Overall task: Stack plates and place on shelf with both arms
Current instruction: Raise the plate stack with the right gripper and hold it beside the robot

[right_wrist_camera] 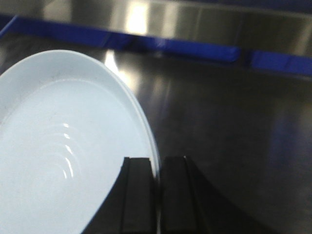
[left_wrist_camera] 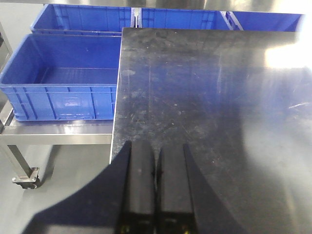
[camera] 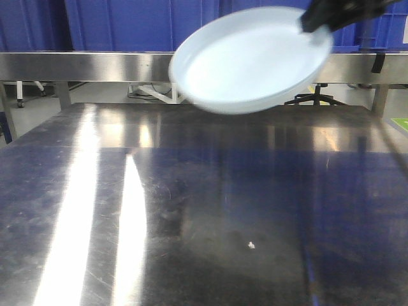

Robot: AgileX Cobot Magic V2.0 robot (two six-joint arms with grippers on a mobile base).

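Right gripper [right_wrist_camera: 157, 168] clamps the plate [right_wrist_camera: 58, 146] by its rim; left gripper [left_wrist_camera: 156, 151] closed, empty.

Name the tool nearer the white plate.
Right. The right tool clamps the white plate at its rim; the left tool is shut above the tabletop edge, no plate near.

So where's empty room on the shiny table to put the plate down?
Nearly everywhere. The tabletop is bare from its near edge back to the shelf rail, except a white speck near the middle. The corner beside the blue crate is bare. It's only busy at the back right, where the right tool holds the plate in the air.
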